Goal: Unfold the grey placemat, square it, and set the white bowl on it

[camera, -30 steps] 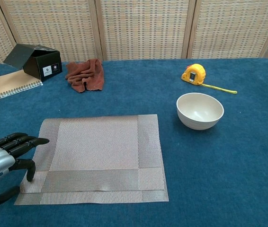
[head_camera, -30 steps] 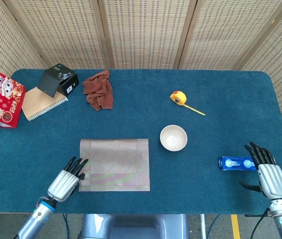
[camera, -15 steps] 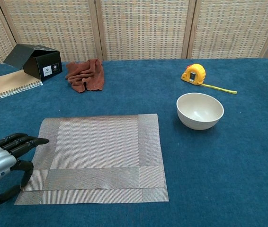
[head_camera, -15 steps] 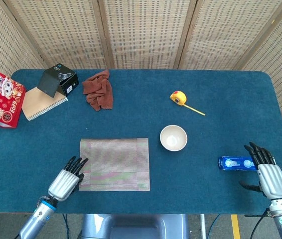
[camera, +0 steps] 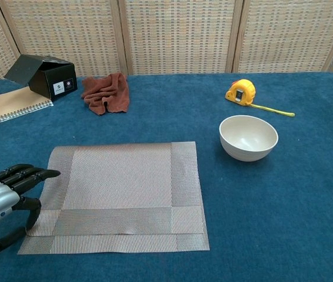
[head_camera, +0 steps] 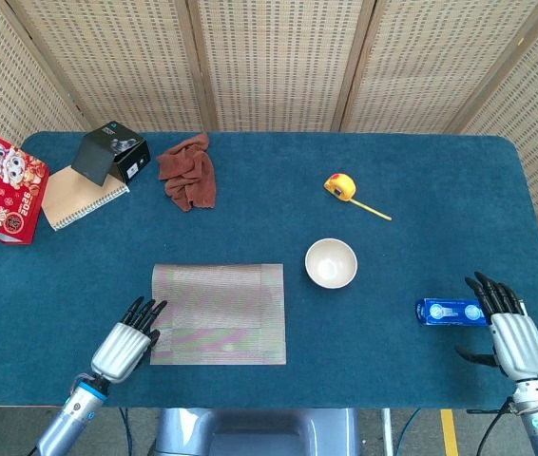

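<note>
The grey placemat (camera: 119,197) lies flat on the blue table (head_camera: 421,161), near the front edge and left of centre. A second layer edge shows along its near side, so the mat is folded over on itself there. The white bowl (camera: 248,137) stands upright on the table to the right of the mat and slightly behind it, apart from the mat and holding nothing.

The left hand (camera: 5,200) rests at the mat's near left corner. Three fingers (camera: 34,174) are extended and held close together, with the tips over the left border of the mat; the index finger bends down towards the thumb. Whether it pinches the mat edge cannot be told. The right hand (head_camera: 509,328) is held above the right front of the table, well apart from the mat, fingers extended and slightly spread, empty. Its fingertips are above a blue packet (head_camera: 450,311).

Towards the back, a yellow tape measure (camera: 240,92) lies with a short length of tape drawn out. A brown cloth (camera: 106,93) lies crumpled at the back left. Beside it, a black box (camera: 44,75) rests on a spiral notebook (head_camera: 79,197), with a red calendar (head_camera: 5,188) at the far left.
</note>
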Motion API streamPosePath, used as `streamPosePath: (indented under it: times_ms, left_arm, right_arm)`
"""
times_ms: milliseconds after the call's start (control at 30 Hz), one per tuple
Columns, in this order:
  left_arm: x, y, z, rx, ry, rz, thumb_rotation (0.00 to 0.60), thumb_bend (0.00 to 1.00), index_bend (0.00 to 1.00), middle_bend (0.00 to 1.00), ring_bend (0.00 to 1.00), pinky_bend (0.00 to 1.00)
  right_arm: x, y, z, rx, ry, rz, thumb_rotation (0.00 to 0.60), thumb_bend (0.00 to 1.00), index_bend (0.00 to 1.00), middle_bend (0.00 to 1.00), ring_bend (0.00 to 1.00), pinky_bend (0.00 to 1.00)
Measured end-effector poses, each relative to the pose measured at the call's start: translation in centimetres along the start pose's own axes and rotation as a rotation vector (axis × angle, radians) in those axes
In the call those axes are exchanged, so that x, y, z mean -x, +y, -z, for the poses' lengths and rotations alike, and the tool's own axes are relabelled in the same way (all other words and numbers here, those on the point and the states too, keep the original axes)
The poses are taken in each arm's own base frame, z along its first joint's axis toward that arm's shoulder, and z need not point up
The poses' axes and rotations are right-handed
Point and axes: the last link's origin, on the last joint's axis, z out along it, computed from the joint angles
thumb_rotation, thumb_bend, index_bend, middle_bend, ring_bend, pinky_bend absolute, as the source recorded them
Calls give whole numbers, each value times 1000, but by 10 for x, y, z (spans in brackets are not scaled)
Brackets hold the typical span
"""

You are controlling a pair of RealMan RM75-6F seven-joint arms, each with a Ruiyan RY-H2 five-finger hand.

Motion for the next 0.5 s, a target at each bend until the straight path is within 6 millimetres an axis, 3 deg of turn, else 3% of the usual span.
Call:
streamPosePath:
  times_ms: [300, 500]
  left_arm:
    - [-12, 0, -4, -3, 35, 26, 600, 528, 569, 0, 0, 0]
    - [-36, -5, -16, -11, 86, 50, 600, 529, 570, 0, 0, 0]
  right_arm:
    - [0, -1, 0, -2, 1, -1, 600, 90, 11, 0, 0, 0]
    - [-1, -1, 1, -5, 3, -2, 600, 89, 11, 0, 0, 0]
